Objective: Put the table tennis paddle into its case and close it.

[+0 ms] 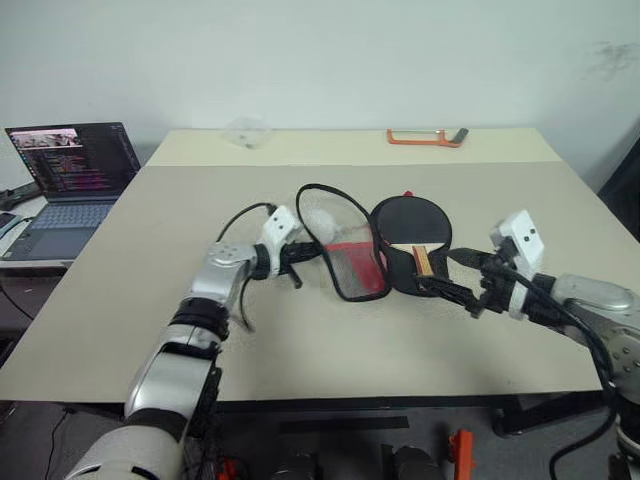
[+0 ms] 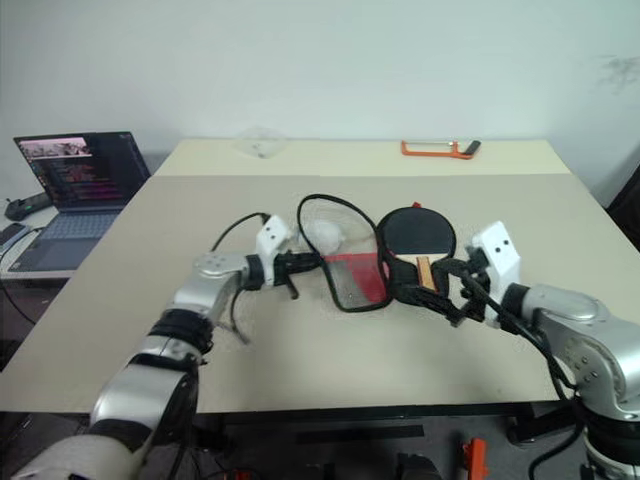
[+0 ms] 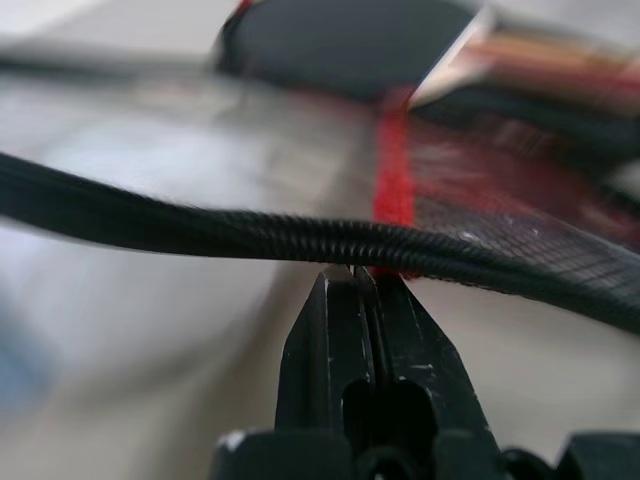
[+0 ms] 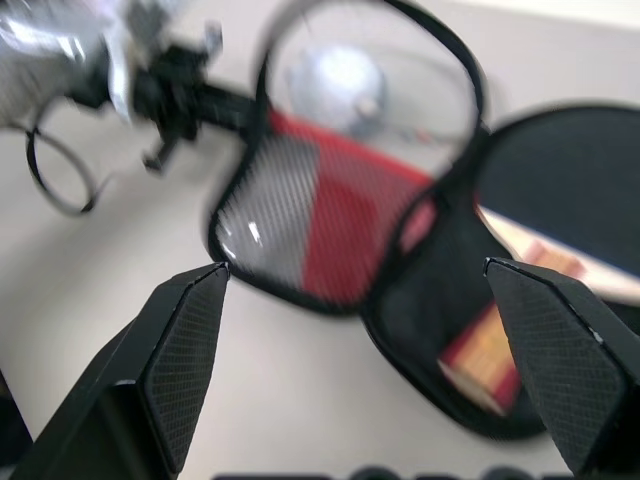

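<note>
A: Nearest?
B: Right gripper [image 1: 462, 292], fingers spread wide, holding nothing.
A: The paddle [image 1: 412, 232]?
B: Black round face, tan-and-red handle, lying in the unzipped case [image 1: 345, 250], at the gripper's 10 o'clock.
A: Left gripper [image 1: 298, 262]?
B: Pinched shut at the case's zip edge, around its 9 o'clock.

Beige table [image 1: 330, 350] against a plain pale wall [image 1: 320, 60], with an open laptop [image 1: 70, 185] on a side desk at left
</note>
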Controlling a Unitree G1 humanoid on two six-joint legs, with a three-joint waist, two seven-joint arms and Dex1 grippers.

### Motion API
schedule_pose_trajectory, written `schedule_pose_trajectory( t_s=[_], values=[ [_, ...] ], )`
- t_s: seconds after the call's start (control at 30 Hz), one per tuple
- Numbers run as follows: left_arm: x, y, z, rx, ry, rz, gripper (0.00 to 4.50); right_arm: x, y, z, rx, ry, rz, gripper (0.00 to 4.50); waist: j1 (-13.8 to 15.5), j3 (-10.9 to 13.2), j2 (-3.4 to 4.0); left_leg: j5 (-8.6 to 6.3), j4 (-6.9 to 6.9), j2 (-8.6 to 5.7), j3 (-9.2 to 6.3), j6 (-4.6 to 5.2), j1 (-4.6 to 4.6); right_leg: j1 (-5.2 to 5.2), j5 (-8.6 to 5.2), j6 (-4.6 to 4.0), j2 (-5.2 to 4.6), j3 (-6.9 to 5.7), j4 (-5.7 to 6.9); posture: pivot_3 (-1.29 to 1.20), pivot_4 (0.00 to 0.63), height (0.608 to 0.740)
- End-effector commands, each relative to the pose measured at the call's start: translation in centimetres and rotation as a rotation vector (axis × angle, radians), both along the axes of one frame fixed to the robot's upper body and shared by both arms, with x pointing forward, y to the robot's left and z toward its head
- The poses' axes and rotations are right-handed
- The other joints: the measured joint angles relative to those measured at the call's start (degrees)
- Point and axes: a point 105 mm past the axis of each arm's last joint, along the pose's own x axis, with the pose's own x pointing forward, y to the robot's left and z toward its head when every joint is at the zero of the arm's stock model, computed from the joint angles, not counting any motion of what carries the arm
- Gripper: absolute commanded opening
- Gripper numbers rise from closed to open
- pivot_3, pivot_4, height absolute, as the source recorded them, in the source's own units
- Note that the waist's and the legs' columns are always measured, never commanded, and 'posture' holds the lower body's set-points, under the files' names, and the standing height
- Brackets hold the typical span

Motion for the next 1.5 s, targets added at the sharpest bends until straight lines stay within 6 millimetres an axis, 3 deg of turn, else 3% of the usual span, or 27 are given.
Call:
schedule_pose_trajectory(
  t_s=[0.03,0.1,0.23,0.43,0.57,0.77,0.9,1.03,1.2,1.5],
  values=[
    [0.1,-3.5,5.5,-0.081,-0.130,-0.104,0.08,-0.6,-2.4,2.6,-0.016,-0.111,-0.062,4.50,0.1,0.0,-0.04,0.00,0.01,-0.01,0.00,0.00,-0.01,0.00,0.00,0.00,0.00,0.00,0.00,0.00,0.150,0.740],
    [0.1,-5.2,6.9,-0.116,-0.146,-0.133,0.08,-0.8,-3.6,3.3,-0.025,-0.130,-0.096,4.50,0.4,0.0,-0.07,0.00,0.01,-0.02,0.00,0.01,-0.02,0.01,0.00,0.01,-0.01,-0.01,0.00,0.00,0.150,0.740],
    [0.1,-8.8,7.7,-0.138,-0.165,-0.162,0.08,-0.9,-5.0,3.7,-0.045,-0.143,-0.159,4.50,0.4,0.0,-0.07,-0.01,0.00,0.01,0.05,0.02,0.05,0.04,-0.01,0.02,0.01,0.01,0.00,0.00,0.150,0.740],
    [0.5,-10.2,6.8,-0.138,-0.153,-0.141,0.08,-0.1,-5.1,3.3,-0.038,-0.140,-0.197,4.50,-0.2,0.1,-0.13,-0.01,-0.01,0.02,0.14,0.03,0.16,0.09,-0.01,0.03,0.02,0.10,0.09,0.00,0.150,0.740],
    [0.6,-8.5,6.5,-0.158,-0.146,-0.138,0.08,1.9,-5.4,2.3,-0.010,-0.114,-0.280,4.50,-0.4,0.1,-0.16,0.00,0.01,0.02,0.12,0.02,0.17,0.08,-0.01,0.03,0.02,0.10,0.13,0.00,0.150,0.740],
    [-0.3,-4.0,5.4,-0.153,-0.144,-0.153,0.08,6.4,-5.5,0.0,0.009,-0.085,-0.402,4.50,-0.7,0.1,-0.11,0.06,-0.03,0.03,0.19,-0.08,0.24,0.01,-0.01,0.02,0.04,0.21,0.18,0.00,0.150,0.740],
    [-2.2,-2.2,5.0,-0.162,-0.134,-0.192,0.08,9.2,-5.1,-0.9,0.087,-0.067,-0.452,4.50,-0.5,0.1,-0.11,0.12,-0.01,0.01,0.20,-0.20,0.10,-0.15,0.00,0.00,0.02,0.24,0.19,0.00,0.150,0.740],
    [-5.8,-0.8,5.9,-0.220,-0.096,-0.259,0.08,11.8,-4.0,-2.3,0.150,-0.004,-0.463,4.50,-0.6,0.1,-0.10,0.13,0.00,0.03,0.20,-0.22,-0.18,-0.42,0.01,-0.01,0.02,0.28,0.22,0.00,0.150,0.740],
    [-8.0,0.5,6.1,-0.200,-0.066,-0.242,0.08,12.8,-4.0,-4.1,0.087,0.042,-0.448,4.50,-0.4,0.0,-0.06,0.13,0.04,0.04,0.13,-0.23,-0.34,-0.52,0.02,-0.02,0.01,0.21,0.19,0.00,0.150,0.740],
    [-8.4,1.9,6.6,-0.182,-0.067,-0.176,0.08,12.9,-4.1,-6.1,0.007,0.109,-0.383,4.50,-0.5,0.0,-0.05,0.13,0.08,0.04,0.16,-0.23,-0.32,-0.49,0.02,-0.03,0.03,0.21,0.25,0.00,0.150,0.740]
  ],
)
